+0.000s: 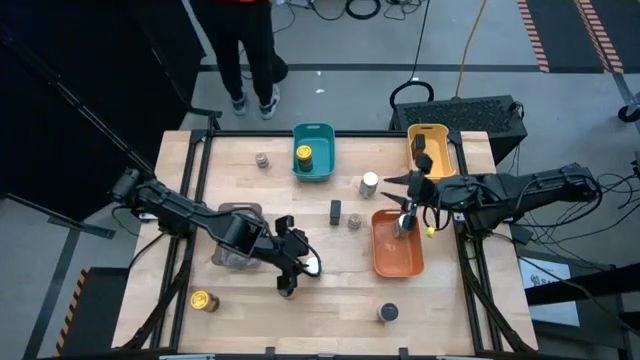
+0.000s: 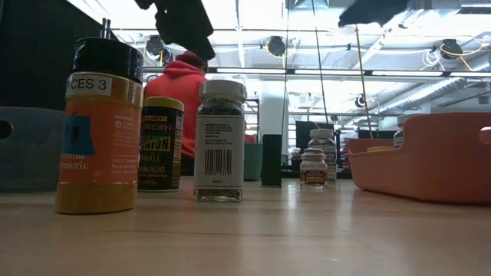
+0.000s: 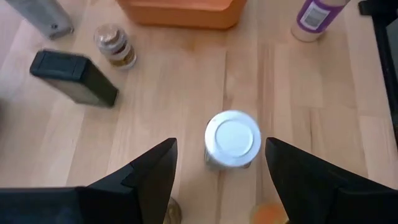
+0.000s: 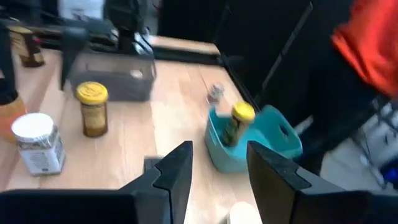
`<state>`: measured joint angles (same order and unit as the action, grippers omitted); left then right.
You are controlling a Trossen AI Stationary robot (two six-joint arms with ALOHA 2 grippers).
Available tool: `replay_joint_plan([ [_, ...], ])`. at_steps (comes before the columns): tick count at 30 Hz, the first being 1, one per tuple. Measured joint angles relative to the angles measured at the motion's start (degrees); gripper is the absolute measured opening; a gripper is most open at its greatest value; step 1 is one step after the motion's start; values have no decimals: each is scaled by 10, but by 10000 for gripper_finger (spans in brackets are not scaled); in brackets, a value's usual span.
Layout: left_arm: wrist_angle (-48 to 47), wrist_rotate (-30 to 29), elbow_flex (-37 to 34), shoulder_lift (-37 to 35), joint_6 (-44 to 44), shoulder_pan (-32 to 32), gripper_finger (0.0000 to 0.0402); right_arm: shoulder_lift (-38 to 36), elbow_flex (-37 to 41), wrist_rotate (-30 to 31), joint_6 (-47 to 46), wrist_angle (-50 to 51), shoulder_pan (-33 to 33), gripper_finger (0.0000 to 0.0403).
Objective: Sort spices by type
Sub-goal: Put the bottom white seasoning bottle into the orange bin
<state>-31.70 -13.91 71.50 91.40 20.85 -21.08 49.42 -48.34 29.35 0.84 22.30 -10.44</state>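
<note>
Fingers first: the left gripper (image 3: 221,144) hangs at the lower middle of the high view with its 2 fingers spread wide on either side of a white-topped jar (image 3: 233,137). They touch it on neither side, and it stands upright on the bare wood. We read that straddle as the line-up for a grasp, with room left so the cap is not knocked.

Just beyond that jar stand a slim black jar (image 3: 74,76) and a small brown-topped jar (image 3: 113,45), both loose and unsorted at the table's centre.

Farther on, right of centre in the high view, the right gripper (image 1: 405,215) hovers over the orange tray (image 1: 395,262). Its own camera shows its fingers (image 4: 177,168) parted with nothing between them, so we judge it is waiting or has nothing to carry.

A white-capped jar with a grey body (image 3: 314,15) stands near the orange tray's far end.

At the upper middle of the high view, the teal tray (image 1: 314,128) already holds 1 yellow-topped jar (image 1: 304,156), so we take it for the yellow caps' home. Another yellow-topped jar (image 1: 203,300) waits at the lower left. The yellow tray (image 1: 432,130) sits at the upper right.

Beyond the table's far edge, a person (image 1: 245,50) stands.
</note>
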Motion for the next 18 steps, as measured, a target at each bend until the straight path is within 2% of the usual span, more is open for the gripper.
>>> replay_joint_plan([
  [4, 0, -2, 0, 3, -4, 3, 251, -15, 0, 10, -42, 24, 0, 134],
  [10, 2, -12, 0, 3, -4, 9, 255, -12, 0, 7, -45, 25, 0, 134],
  [18, 31, 2, 0, 34, -5, 8, 321, -11, 0, 6, -45, 29, 0, 134],
])
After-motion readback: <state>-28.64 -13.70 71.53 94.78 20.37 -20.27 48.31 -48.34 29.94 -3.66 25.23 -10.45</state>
